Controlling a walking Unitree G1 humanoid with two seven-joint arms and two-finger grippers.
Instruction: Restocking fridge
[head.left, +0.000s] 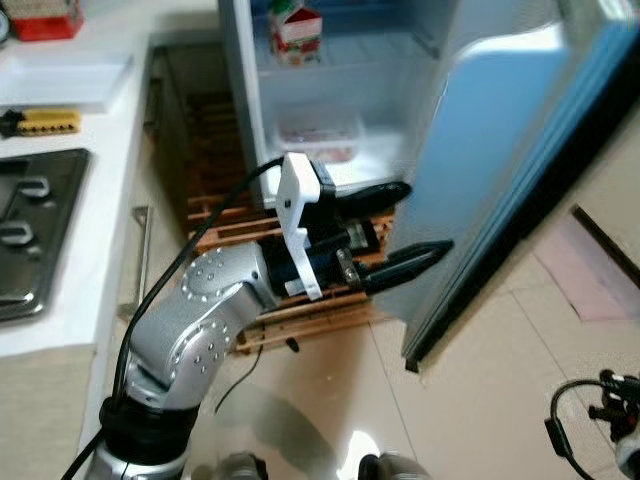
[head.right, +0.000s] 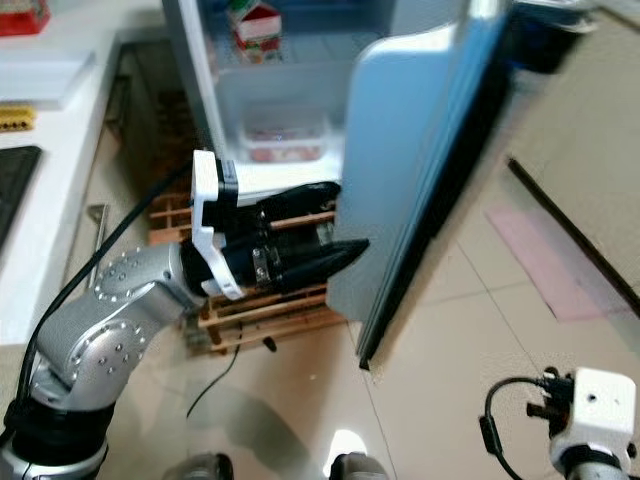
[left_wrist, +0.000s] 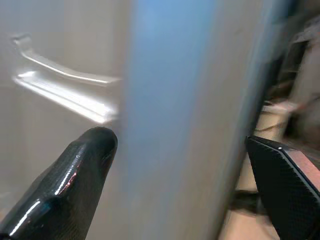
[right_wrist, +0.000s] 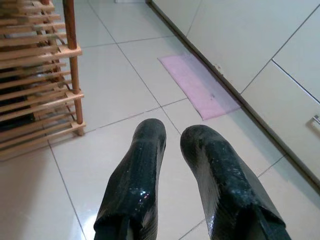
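Observation:
The fridge stands open, its pale blue door swung out toward me. On the shelves sit a red and white carton and, lower down, a clear tub with pinkish contents. My left gripper is open at the door's free edge, both black fingers on the inner side of it. In the left wrist view the blue door shows between the fingertips. My right gripper hangs low on the right, pointing at the floor tiles with its fingers slightly apart and holding nothing.
A white counter on the left carries a stove, a yellow object and a red box. A wooden slatted rack lies under the fridge. A pink mat lies on the tiles at right.

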